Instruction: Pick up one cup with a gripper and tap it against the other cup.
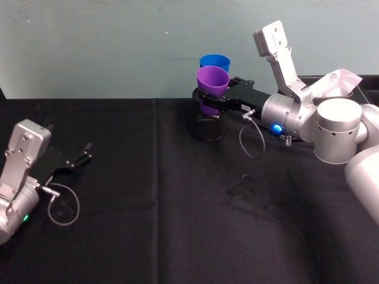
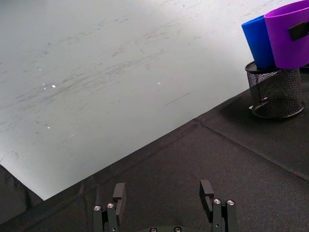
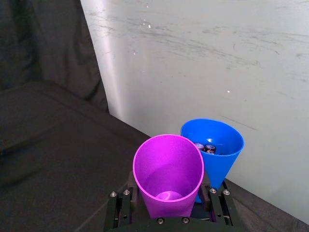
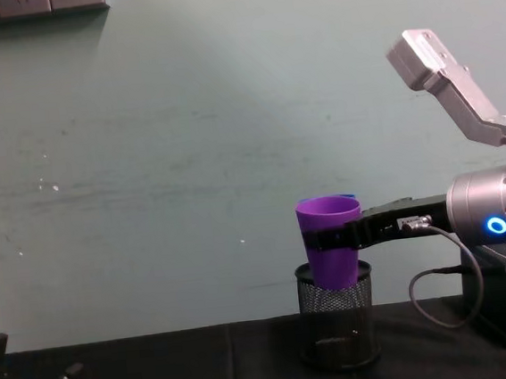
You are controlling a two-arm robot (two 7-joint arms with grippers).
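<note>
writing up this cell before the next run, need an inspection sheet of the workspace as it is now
surface: black cloth table, one small dark speck
job's things: purple cup held above the table, close beside the blue cup; contact cannot be told
clutter: black mesh pen holder below the cups; small dark items inside the blue cup
grippers: right gripper shut on the purple cup; left gripper open, parked low at the table's left
cables: grey loop at the right wrist, another at the left
surroundings: pale wall, crumpled white wrapping at far right
</note>
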